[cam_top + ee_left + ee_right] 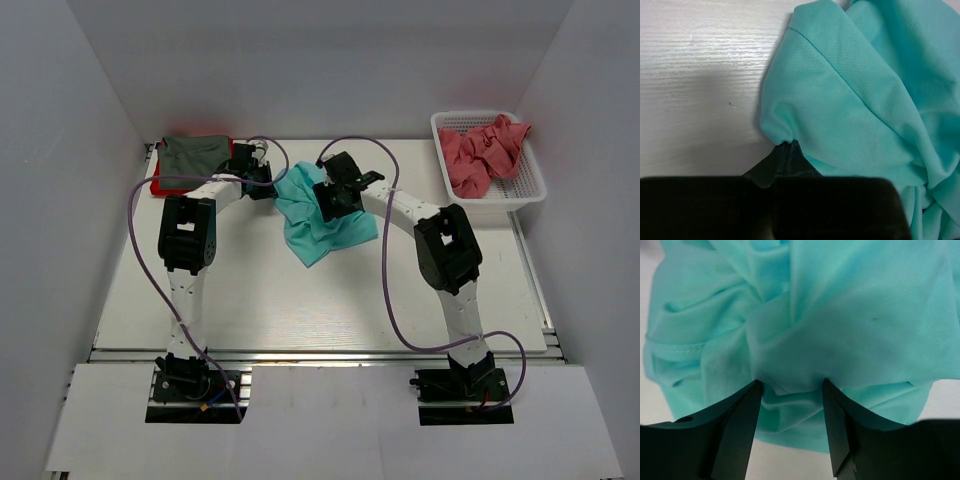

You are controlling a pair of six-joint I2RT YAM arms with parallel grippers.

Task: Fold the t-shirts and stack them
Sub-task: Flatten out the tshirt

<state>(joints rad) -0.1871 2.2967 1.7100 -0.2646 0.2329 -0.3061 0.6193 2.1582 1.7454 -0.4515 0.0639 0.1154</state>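
Overhead, the teal-green t-shirt (pixel 322 228) lies crumpled at the centre of the table (pixel 250 300); only the wrist views show the left gripper (pixel 785 146) pinching its edge closed and the right gripper (pixel 790 390) parted astride a fold.

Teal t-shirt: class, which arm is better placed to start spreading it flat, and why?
Probably left: the left gripper is shut on an edge of the teal t-shirt, while the right gripper is open, astride bunched cloth.
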